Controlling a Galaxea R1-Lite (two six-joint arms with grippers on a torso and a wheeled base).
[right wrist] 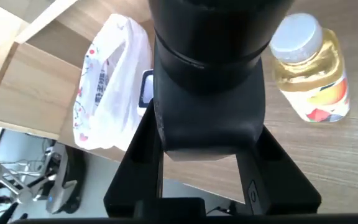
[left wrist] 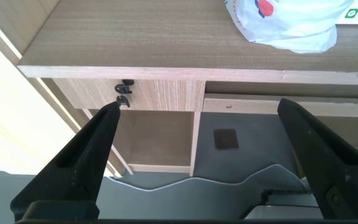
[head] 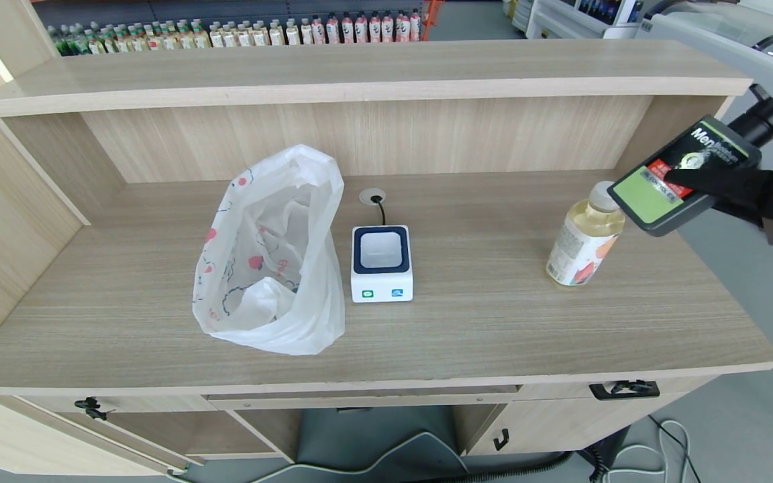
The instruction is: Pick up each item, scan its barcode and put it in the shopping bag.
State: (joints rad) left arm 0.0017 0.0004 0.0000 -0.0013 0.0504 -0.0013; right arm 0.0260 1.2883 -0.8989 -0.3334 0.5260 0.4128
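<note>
Dark container (head: 685, 176), possibly a tube, aloft at the desk's (head: 494, 322) right edge; juice bottle (head: 584, 238) upright beside it; shopping bag (head: 272, 255) open mid-desk beside the scanner (head: 381, 263).

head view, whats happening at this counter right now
The right gripper holds a dark bottle with a green label in the air at the counter's right end, near a standing yellow drink bottle. The scanner sits mid-counter, with the open shopping bag beside it. The left gripper is open, low in front of the counter.
</note>
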